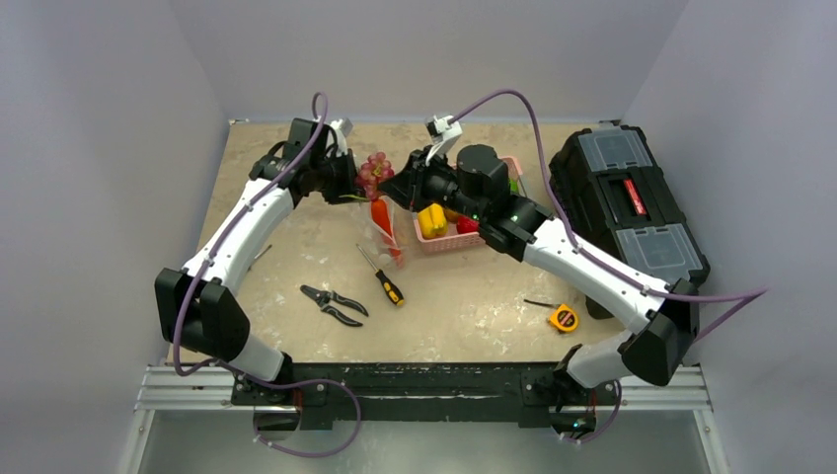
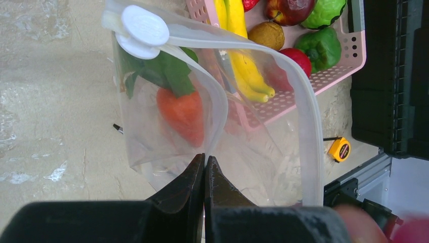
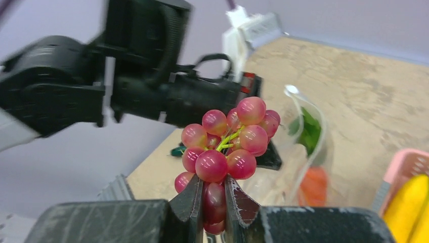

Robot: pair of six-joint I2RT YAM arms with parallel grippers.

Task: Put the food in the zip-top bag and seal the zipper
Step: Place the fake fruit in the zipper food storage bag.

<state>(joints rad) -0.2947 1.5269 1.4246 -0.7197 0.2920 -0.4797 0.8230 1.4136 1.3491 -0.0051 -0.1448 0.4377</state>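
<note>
The clear zip-top bag (image 1: 385, 235) hangs with its mouth open, and an orange carrot (image 2: 182, 114) with a green top lies inside it. Its whitish zipper (image 2: 309, 126) curves round the mouth to a white slider (image 2: 144, 28). My left gripper (image 2: 205, 159) is shut on the bag's near mouth edge, holding it up. My right gripper (image 3: 215, 185) is shut on a bunch of red grapes (image 3: 227, 142), held in the air above the bag's mouth, close to the left gripper (image 1: 347, 178). More food, including a banana (image 2: 243, 61) and a green pepper (image 2: 318, 45), lies in the basket.
The pink basket (image 1: 449, 241) stands just right of the bag. A black toolbox (image 1: 627, 202) fills the right side. A screwdriver (image 1: 382, 276), pliers (image 1: 333, 304) and a yellow tape measure (image 1: 564, 318) lie on the table nearer the arm bases.
</note>
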